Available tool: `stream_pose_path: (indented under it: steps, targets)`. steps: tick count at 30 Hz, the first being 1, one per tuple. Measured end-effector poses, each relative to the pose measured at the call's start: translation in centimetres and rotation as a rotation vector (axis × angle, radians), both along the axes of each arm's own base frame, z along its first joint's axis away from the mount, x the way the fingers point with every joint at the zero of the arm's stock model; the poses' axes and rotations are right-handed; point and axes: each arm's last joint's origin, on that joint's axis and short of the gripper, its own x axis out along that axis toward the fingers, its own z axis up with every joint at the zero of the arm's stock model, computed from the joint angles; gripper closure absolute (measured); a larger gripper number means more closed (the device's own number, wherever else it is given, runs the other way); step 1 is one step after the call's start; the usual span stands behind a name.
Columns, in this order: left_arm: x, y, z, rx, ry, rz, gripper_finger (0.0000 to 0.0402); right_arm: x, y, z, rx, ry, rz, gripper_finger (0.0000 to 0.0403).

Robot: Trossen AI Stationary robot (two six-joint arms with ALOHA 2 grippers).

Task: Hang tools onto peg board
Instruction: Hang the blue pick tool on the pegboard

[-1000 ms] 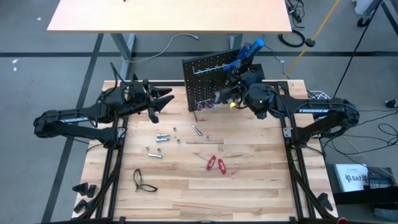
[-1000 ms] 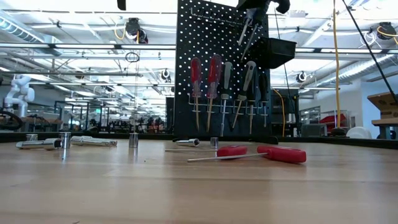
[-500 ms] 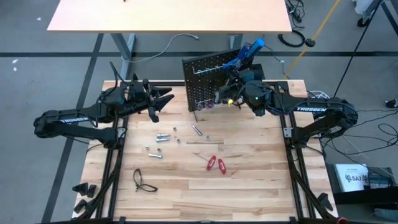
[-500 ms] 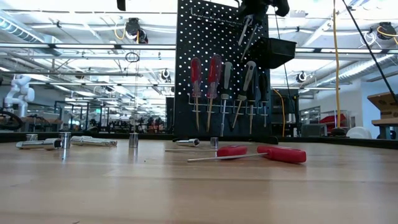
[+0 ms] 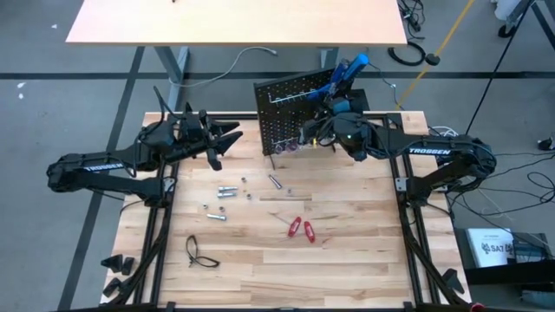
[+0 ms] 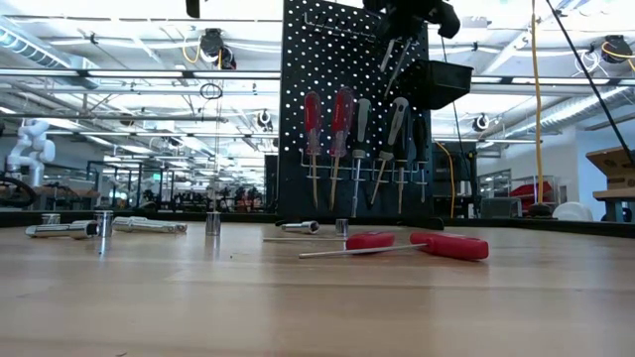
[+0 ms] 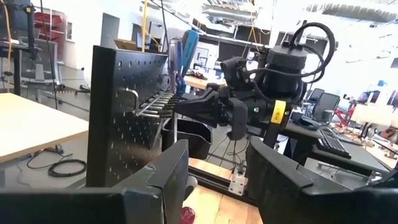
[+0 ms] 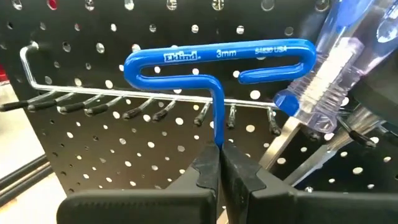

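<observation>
The black peg board (image 5: 286, 108) stands upright at the table's far side, with a silver hook rail (image 8: 124, 99) and several screwdrivers (image 6: 342, 119) hanging on its face. My right gripper (image 8: 217, 165) is raised in front of the board's upper part and shut on a blue T-handle key (image 8: 217, 62), whose handle is right at the rail. Whether the handle touches the rail, I cannot tell. My left gripper (image 7: 217, 180) hovers open left of the board (image 5: 227, 139) with nothing between its fingers. My right gripper pinches the key's thin blue shaft (image 8: 219, 138) between its two fingertips, a short way from the handle. The fingers point roughly level at the board's face. The key is lifted clear of the table, handle (image 8: 261, 53) upward and spread flat before the board.
Two red-handled screwdrivers (image 5: 301, 229) lie mid-table, also seen in the low view (image 6: 437, 244). Silver bits (image 5: 225, 191) are scattered left of centre, and a black loop-shaped thing (image 5: 199, 251) lies near the front left. A blue-handled screwdriver (image 8: 329, 81) sticks up beside the key.
My right gripper has moved a little toward the peg board and slightly down, staying shut on the blue key and carrying it closer to the hook rail.
</observation>
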Motion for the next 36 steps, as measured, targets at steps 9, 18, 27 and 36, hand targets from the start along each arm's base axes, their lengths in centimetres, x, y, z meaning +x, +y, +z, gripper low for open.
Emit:
stream_pose_path:
  steps: [9,18,27,36]
  targets:
    - [0.0,0.0,-0.1,-0.002,0.012,0.0,0.0238,0.3,-0.8,0.1,-0.006,-0.043,-0.016,0.0402]
    - [0.0,0.0,-0.1,-0.003,0.01,0.0,0.0238,1.3,-1.6,-1.2,0.023,-0.03,-0.033,0.0402]
    - [0.0,-0.1,-0.1,-0.001,0.01,-0.016,0.0238,1.4,-1.7,-1.8,0.023,0.041,-0.028,0.0386]
    - [0.0,-0.1,-0.1,-0.001,0.011,-0.021,0.0238,1.4,-1.4,-2.1,0.008,0.112,-0.012,0.0299]
